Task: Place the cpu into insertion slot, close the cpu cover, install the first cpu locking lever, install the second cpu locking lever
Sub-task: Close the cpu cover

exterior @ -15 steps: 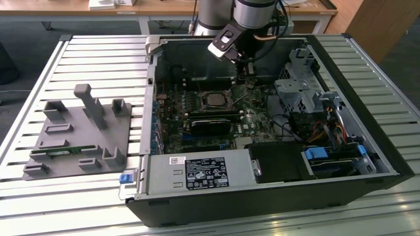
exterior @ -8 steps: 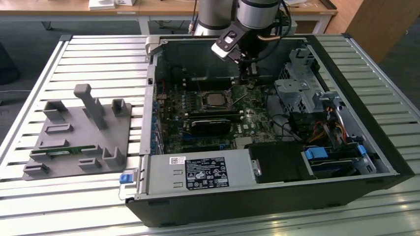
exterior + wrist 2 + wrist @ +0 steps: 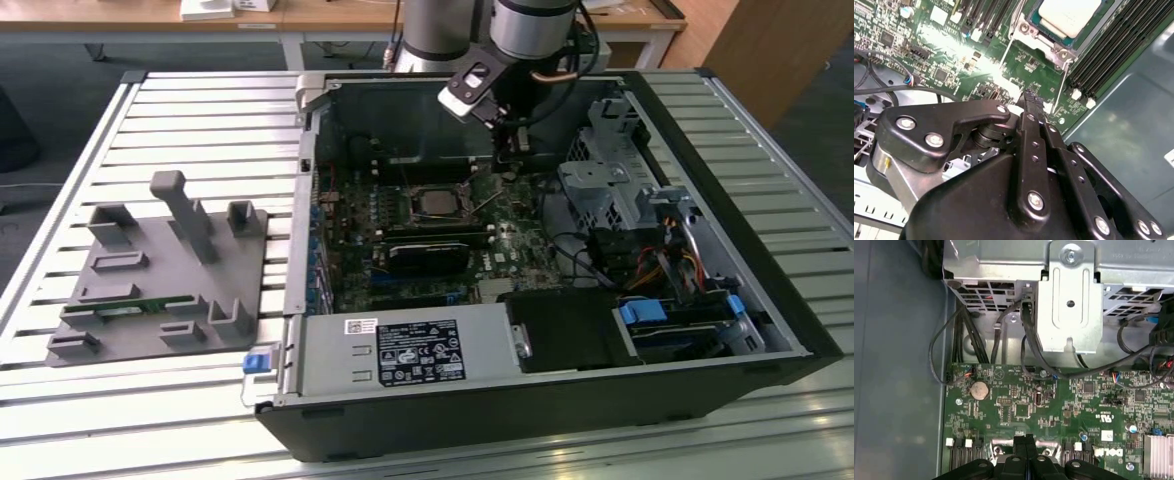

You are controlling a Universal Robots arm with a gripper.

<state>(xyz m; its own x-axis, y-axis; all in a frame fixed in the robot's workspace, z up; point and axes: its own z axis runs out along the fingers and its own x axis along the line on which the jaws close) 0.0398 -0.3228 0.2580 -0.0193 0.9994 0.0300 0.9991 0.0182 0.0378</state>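
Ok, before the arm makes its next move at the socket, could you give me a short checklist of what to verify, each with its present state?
1. The cpu lies flat in the insertion slot: ok.
2. The cpu cover is down around the chip: ok, as far as the second wrist view shows.
3. The two thin lever rods are latched: no.
4. The gripper is shut and holds nothing: ok.
5. The gripper is near the rods and apart from the black cables: ok.
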